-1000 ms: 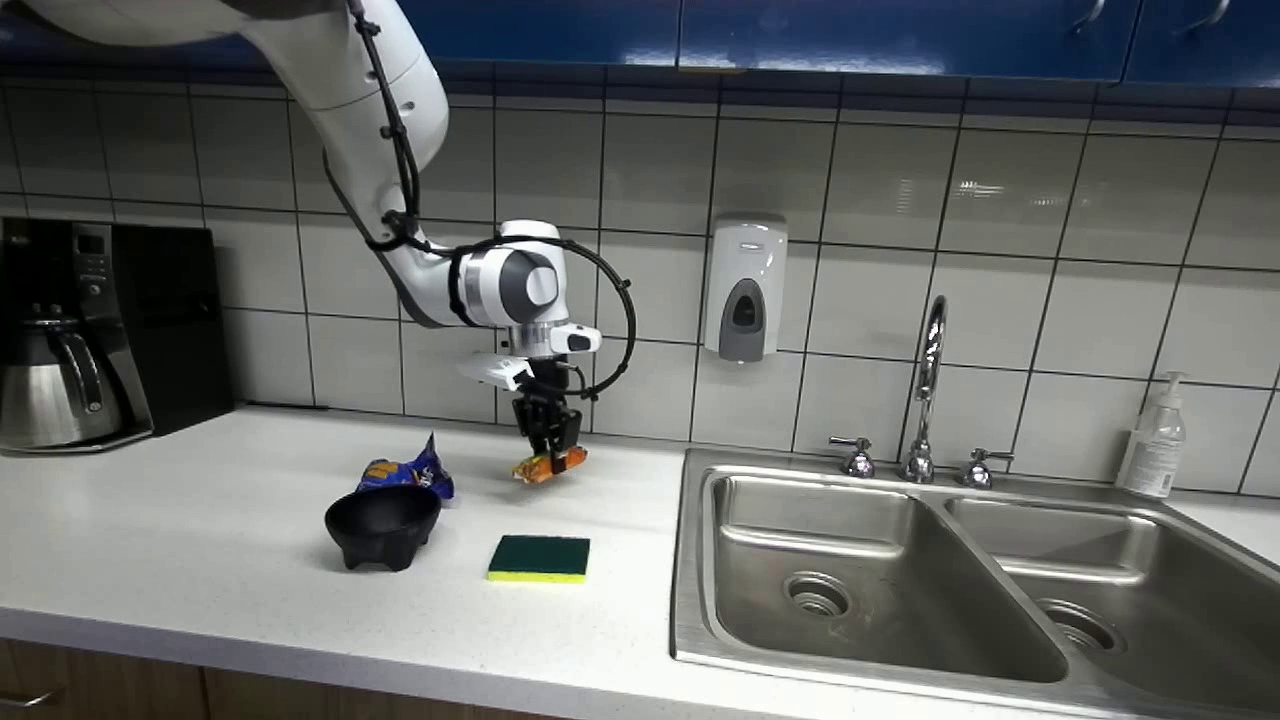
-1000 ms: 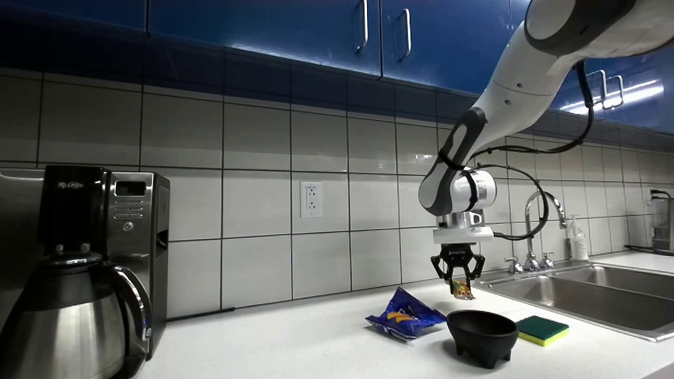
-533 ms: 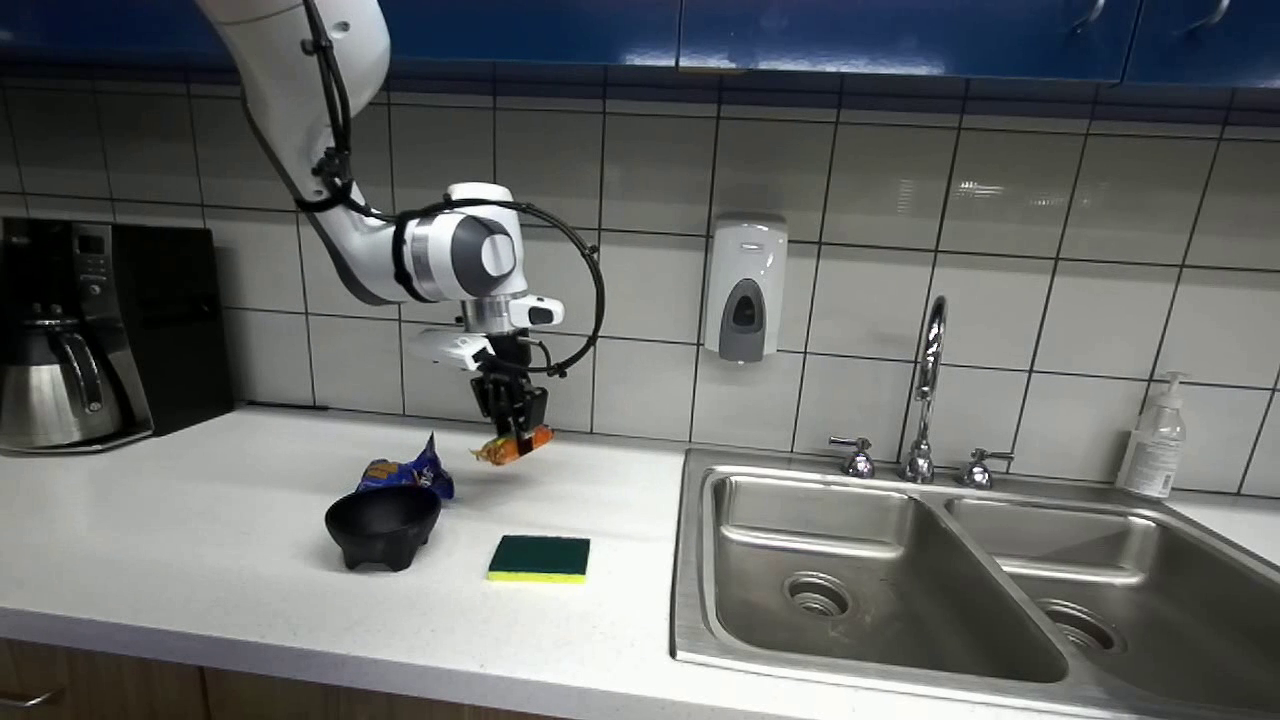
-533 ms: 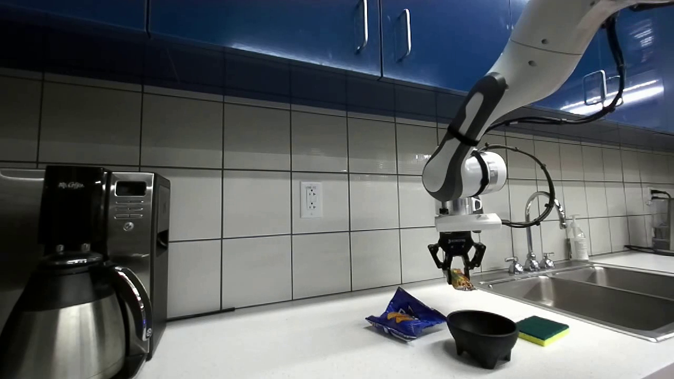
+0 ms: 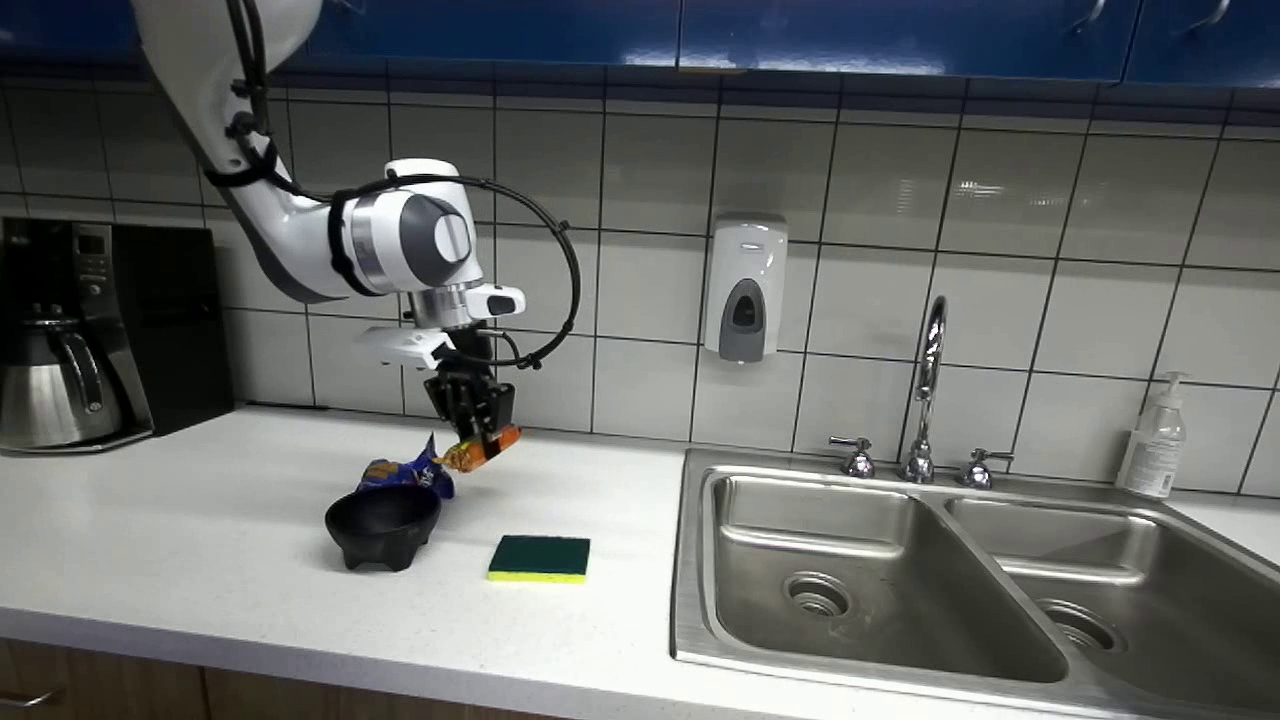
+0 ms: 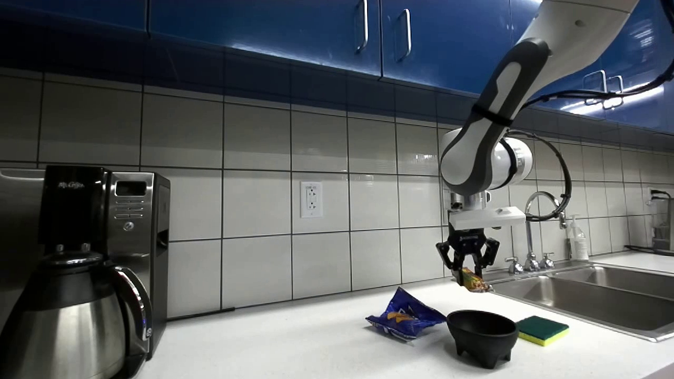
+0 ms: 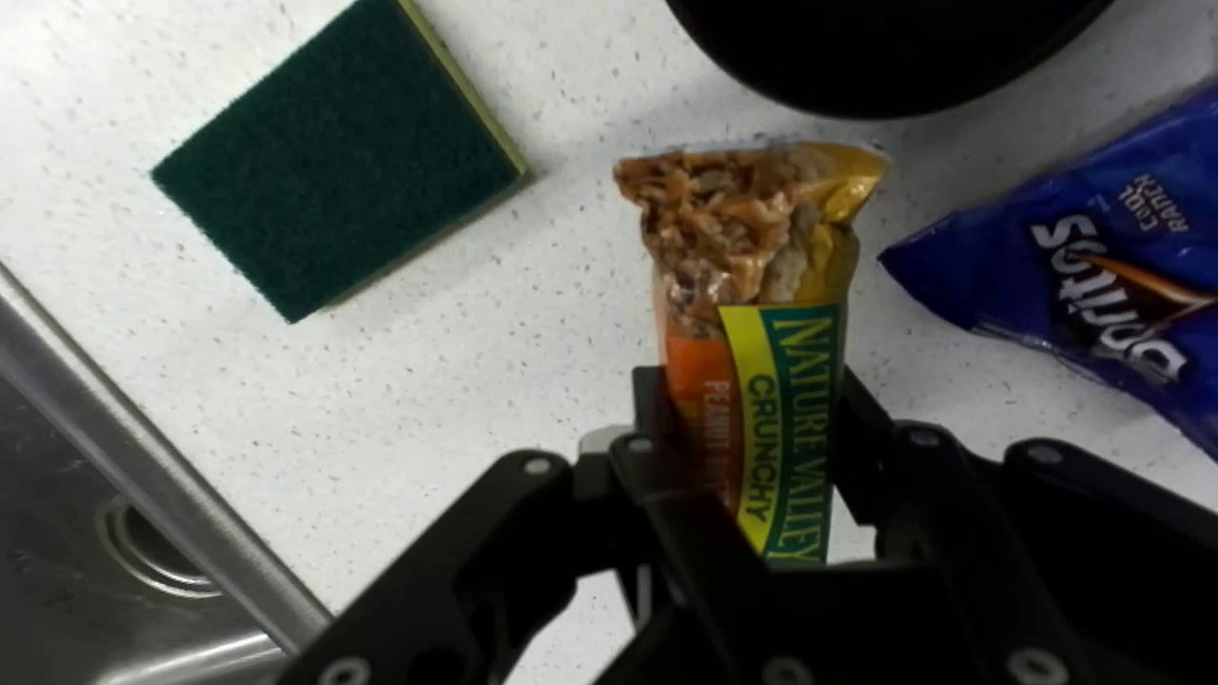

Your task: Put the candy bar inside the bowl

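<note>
The candy bar, an orange, green and yellow wrapped bar (image 7: 752, 257), is clamped between the two fingers of my gripper (image 7: 752, 409). In both exterior views the bar (image 5: 463, 457) (image 6: 476, 283) hangs above the counter, tilted, and the gripper (image 5: 488, 440) (image 6: 469, 280) points down. The bar's rear end is hidden behind the gripper in the wrist view. The black footed bowl (image 5: 383, 525) (image 6: 483, 337) stands upright on the counter, lower than the bar and apart from it. In the wrist view the bowl (image 7: 885, 57) is cut off at the top edge, beyond the bar's far end.
A blue chip bag (image 5: 405, 474) (image 6: 405, 318) (image 7: 1113, 266) lies beside the bowl. A green-and-yellow sponge (image 5: 540, 558) (image 6: 542, 330) (image 7: 343, 162) lies on its other side. The steel sink (image 5: 692, 560), a coffee maker (image 5: 110, 330) and the tiled wall (image 5: 650, 380) border the counter.
My gripper has moved with the candy bar, left and slightly up in an exterior view, toward the chip bag and bowl side. The bar stays held; bowl, sponge and bag have not moved.
</note>
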Controlling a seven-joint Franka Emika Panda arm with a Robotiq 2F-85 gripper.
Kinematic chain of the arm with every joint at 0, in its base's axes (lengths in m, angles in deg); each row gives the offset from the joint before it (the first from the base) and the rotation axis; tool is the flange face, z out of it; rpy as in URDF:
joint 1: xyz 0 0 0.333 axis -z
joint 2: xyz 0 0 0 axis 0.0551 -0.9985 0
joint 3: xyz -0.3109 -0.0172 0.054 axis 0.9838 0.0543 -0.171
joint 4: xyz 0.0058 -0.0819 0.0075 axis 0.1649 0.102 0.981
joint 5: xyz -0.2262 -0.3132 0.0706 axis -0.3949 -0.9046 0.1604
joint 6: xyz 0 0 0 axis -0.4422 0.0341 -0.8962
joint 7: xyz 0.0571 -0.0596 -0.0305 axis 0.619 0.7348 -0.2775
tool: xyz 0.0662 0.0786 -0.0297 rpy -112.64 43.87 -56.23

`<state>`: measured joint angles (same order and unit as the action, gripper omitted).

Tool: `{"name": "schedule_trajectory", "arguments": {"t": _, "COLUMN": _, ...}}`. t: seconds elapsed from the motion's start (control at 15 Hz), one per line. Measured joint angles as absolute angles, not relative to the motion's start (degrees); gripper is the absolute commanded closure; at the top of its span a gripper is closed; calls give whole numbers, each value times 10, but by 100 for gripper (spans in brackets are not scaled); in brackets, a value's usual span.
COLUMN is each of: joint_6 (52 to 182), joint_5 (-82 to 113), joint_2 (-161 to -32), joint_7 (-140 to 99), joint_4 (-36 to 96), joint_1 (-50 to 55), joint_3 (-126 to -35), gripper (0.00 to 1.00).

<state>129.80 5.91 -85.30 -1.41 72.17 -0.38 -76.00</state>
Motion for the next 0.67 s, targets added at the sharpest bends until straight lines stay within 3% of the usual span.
{"name": "schedule_trajectory", "arguments": {"t": 0.67, "joint_6": 1311, "joint_5": 34, "joint_2": -759, "joint_7": -14, "joint_4": 841, "joint_1": -2, "joint_3": -805, "gripper": 83}}
